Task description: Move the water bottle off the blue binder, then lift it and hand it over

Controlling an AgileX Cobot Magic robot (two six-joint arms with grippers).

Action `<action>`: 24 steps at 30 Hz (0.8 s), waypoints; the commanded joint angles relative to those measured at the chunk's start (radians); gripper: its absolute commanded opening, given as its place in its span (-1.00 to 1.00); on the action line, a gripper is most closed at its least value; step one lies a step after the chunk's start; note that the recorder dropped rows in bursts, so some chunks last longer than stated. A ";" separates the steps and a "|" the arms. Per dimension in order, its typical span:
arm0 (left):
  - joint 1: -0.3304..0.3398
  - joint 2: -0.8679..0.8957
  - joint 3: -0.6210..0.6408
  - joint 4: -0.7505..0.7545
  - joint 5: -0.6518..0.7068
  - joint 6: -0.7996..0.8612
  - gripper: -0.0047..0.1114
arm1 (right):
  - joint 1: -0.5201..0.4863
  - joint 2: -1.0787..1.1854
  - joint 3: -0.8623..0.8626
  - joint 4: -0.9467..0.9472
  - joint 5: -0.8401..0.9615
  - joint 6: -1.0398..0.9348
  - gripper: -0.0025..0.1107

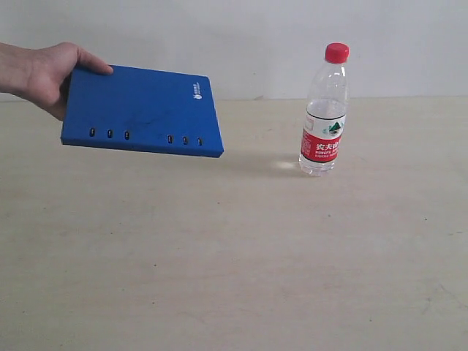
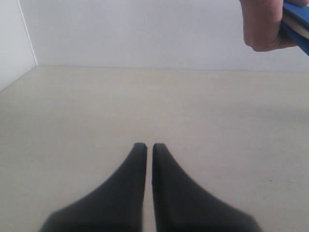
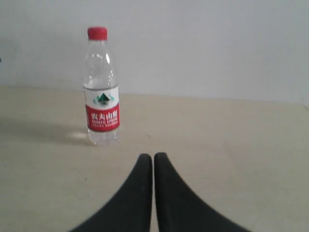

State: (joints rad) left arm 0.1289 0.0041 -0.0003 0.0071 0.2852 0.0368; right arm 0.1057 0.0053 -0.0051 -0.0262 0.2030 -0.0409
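The water bottle (image 1: 324, 111) stands upright on the table, right of centre, with its red cap up; the right wrist view shows the water bottle (image 3: 101, 89) some way ahead of my right gripper (image 3: 153, 157), which is shut and empty. A person's hand (image 1: 40, 77) holds the blue binder (image 1: 142, 110) in the air at the left, well clear of the bottle. In the left wrist view a corner of the blue binder (image 2: 297, 26) and the hand (image 2: 263, 24) show far off. My left gripper (image 2: 146, 146) is shut on nothing. Neither gripper appears in the exterior view.
The beige table (image 1: 234, 256) runs back to a white wall (image 1: 256, 36). A second wall meets the table (image 2: 14, 38) in the left wrist view.
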 commanded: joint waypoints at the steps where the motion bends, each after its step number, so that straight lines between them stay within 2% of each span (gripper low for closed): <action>1: 0.000 -0.004 0.000 0.002 -0.001 0.004 -0.84 | -0.006 -0.005 0.005 -0.039 0.128 0.010 -0.96; 24: 0.000 -0.004 0.000 0.002 -0.001 0.004 -0.84 | -0.006 -0.005 0.005 -0.035 0.130 0.041 -0.96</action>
State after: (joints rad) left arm 0.1289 0.0041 -0.0003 0.0071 0.2852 0.0368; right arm 0.1040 0.0053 0.0011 -0.0576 0.3353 0.0000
